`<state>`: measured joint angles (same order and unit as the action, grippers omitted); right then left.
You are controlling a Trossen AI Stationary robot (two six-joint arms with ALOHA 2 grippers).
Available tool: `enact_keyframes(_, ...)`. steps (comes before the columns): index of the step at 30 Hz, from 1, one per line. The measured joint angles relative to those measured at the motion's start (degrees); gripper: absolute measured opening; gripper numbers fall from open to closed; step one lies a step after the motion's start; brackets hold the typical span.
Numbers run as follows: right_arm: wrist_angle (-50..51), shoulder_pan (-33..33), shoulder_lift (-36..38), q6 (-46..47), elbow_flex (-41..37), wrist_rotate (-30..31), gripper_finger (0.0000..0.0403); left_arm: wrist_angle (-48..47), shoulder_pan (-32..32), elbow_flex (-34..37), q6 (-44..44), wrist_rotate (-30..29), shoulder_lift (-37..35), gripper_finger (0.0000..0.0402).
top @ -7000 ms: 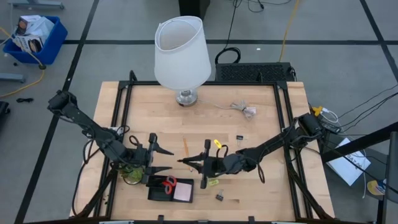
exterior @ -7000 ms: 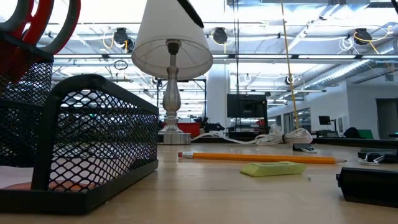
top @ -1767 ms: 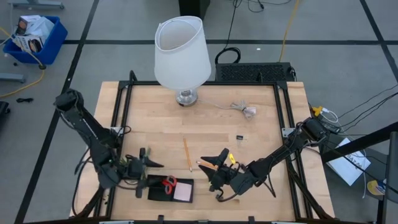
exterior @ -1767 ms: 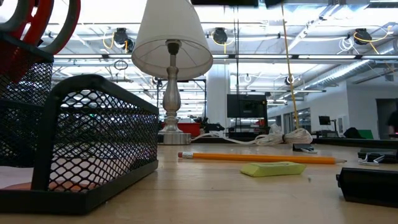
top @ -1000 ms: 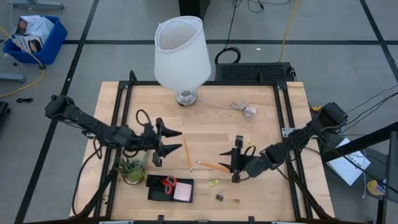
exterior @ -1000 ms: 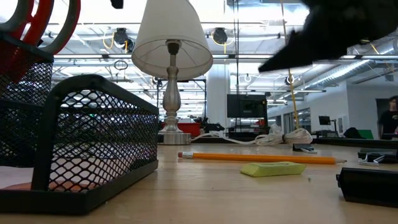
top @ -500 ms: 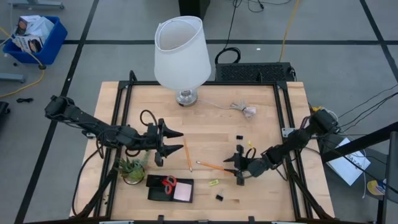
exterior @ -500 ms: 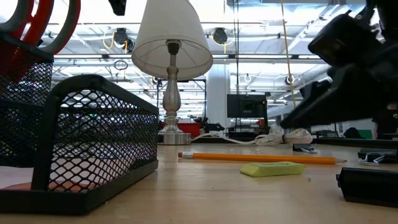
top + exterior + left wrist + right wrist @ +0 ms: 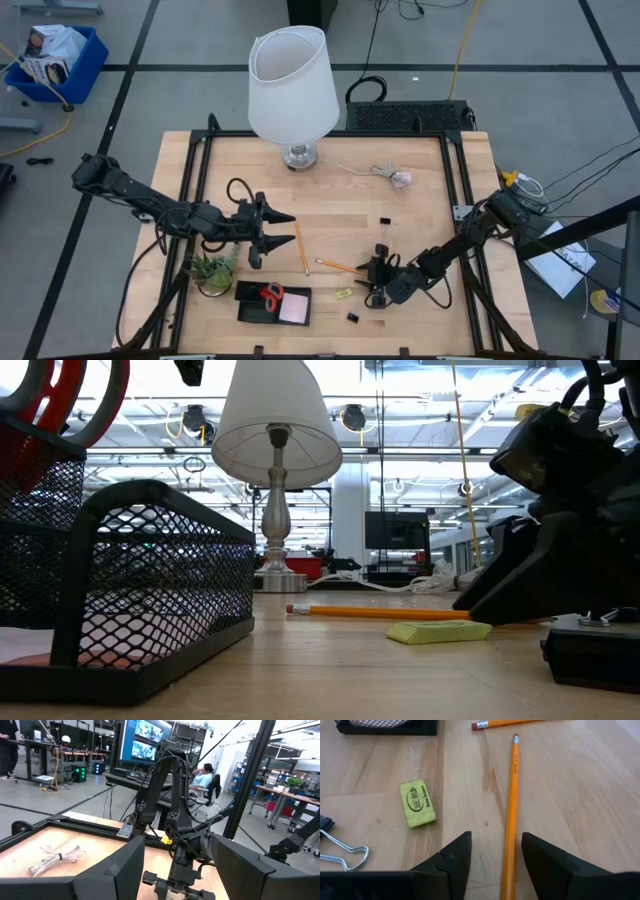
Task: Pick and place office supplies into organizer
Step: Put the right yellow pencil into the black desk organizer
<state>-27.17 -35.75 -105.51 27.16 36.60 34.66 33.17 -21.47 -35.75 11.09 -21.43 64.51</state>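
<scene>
1. We see the right gripper (image 9: pixel 377 277) low over the near-right part of the table (image 9: pixel 420 200). Its fingers (image 9: pixel 454 860) are spread, one on each side of an orange pencil (image 9: pixel 511 815) that lies flat on the wood. They are not closed on it.

2. A second orange pencil (image 9: pixel 301 248) lies just left of the first, near the table's middle. In the right wrist view only its eraser end (image 9: pixel 479 725) shows.

3. A yellow-green eraser (image 9: pixel 417 803) lies just beside the right gripper. A binder clip (image 9: pixel 335 851) with a wire handle rests near it.

4. The organizer (image 9: pixel 273 303), a black mesh tray, sits at the near edge, left of centre. It holds the red-handled scissors (image 9: pixel 271 294) and a pink sticky-note pad (image 9: pixel 294 310).

5. The left gripper (image 9: pixel 268 229) is held above the table left of centre, beyond the organizer. Its fingers (image 9: pixel 120 865) are spread wide and hold nothing.

6. A small potted plant (image 9: pixel 211 271) stands just left of the organizer.

7. A lamp (image 9: pixel 293 85) with a white shade stands at the far edge. A pale cable bundle (image 9: pixel 391 175) lies to its right.

8. One further black binder clip lies apart, right of centre.
</scene>
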Motion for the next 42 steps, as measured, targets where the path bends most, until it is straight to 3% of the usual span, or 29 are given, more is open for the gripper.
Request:
enact_keyframes(15, 2.51, 2.62, 0.02, 2.18, -0.87, -1.60, 0.0012, -0.35, 0.00, 0.00, 0.04, 0.35, 0.00, 0.0234)
enact_keyframes(23, -5.84, 5.45, -0.23, -2.63, -1.09, -1.95, 0.0012, -1.38, 0.02, 0.00, -0.28, -0.78, 0.00, 0.0234)
enact_keyframes(42, -8.70, 4.09, 8.04, -9.40, -1.03, -0.71, 0.0002, -1.70, 0.02, 0.00, -0.40, -1.16, 0.00, 0.0234)
